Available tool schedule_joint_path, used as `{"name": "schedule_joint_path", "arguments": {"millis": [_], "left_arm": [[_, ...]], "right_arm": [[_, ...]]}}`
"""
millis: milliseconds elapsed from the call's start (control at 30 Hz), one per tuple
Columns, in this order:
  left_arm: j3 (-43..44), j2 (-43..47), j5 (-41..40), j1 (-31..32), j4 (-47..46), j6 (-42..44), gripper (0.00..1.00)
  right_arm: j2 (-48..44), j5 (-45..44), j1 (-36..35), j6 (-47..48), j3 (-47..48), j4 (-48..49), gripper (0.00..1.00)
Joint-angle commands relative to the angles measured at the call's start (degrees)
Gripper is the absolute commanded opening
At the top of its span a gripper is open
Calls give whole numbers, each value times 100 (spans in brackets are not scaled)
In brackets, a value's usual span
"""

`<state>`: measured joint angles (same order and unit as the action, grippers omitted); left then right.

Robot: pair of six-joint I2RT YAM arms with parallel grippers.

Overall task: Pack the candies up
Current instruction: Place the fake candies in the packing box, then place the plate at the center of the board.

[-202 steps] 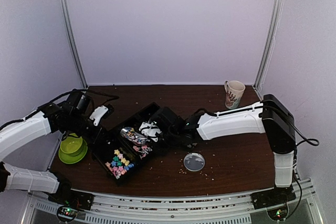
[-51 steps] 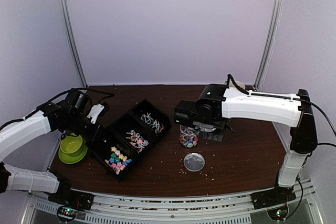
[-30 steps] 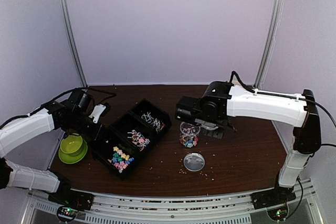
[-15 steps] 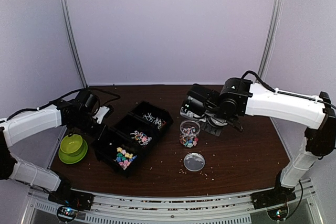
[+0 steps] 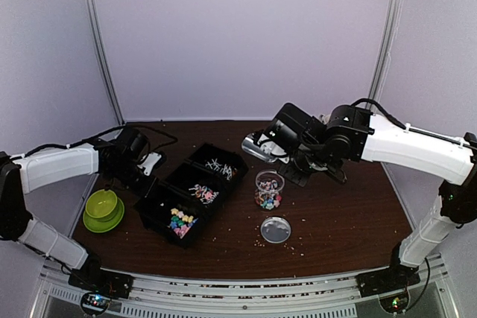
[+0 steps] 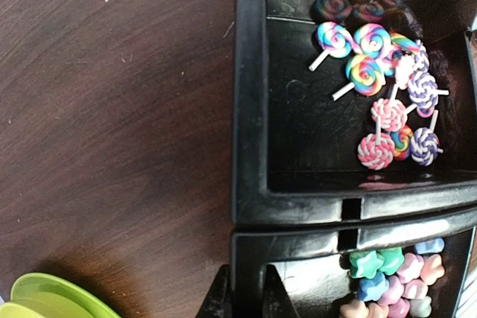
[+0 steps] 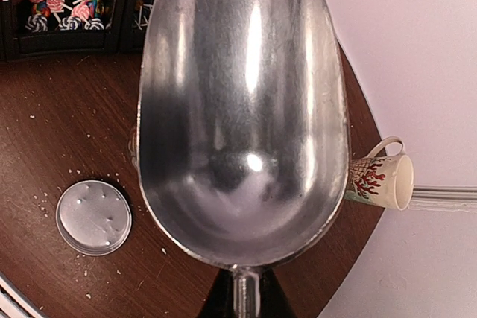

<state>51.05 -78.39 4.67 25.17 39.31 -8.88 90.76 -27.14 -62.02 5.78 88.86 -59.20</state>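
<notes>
Mid-cycle, by the look of it: the scoop (image 7: 242,109) is empty and hangs up-centre in the top view, just behind the open jar (image 5: 268,190), which is only part full of mixed candies (image 5: 267,200). The lid (image 5: 276,229) lies flat on the table (image 5: 343,214) below the jar, apart from it. The right gripper (image 7: 243,297) is clamped narrow on the scoop's thin handle. The left gripper (image 6: 244,290) is pinched on the near wall of the black tray (image 6: 250,109), apparently bracing it. The rest of the stock is in the tray, left of centre: swirl lollipops (image 6: 380,87) in the middle bin, pastel stars (image 6: 395,281) in the bin below. The next move probably calls for swinging the scoop left and entering a bin at a shallow angle under a pile. The scoop is smooth polished metal, deep and rounded, so a load should slide out fast. The bins are rigid glossy plastic with straight walls, tight for the scoop. The lollipop sticks look likely to snag or tangle. The stars are small and blocky, so an easier pick.
</notes>
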Motion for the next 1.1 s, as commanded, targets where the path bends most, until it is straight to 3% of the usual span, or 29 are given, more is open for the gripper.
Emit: {"name": "schedule_joint_path", "arguments": {"millis": [0, 400, 667, 867, 1067], "left_arm": [[133, -167, -154, -41, 206, -34, 0], [160, -382, -102, -42, 289, -8, 11], [182, -220, 13, -43, 288, 24, 34], [226, 474, -183, -39, 244, 55, 49], [359, 1676, 416, -34, -42, -71, 57]], "right_arm": [[-86, -2, -38, 37, 0, 189, 0], [-254, 55, -69, 140, -44, 451, 0], [-356, 53, -107, 252, -179, 635, 0], [-495, 51, -170, 541, -472, 1078, 0], [-811, 203, -306, 972, -1152, 2210, 0]]}}
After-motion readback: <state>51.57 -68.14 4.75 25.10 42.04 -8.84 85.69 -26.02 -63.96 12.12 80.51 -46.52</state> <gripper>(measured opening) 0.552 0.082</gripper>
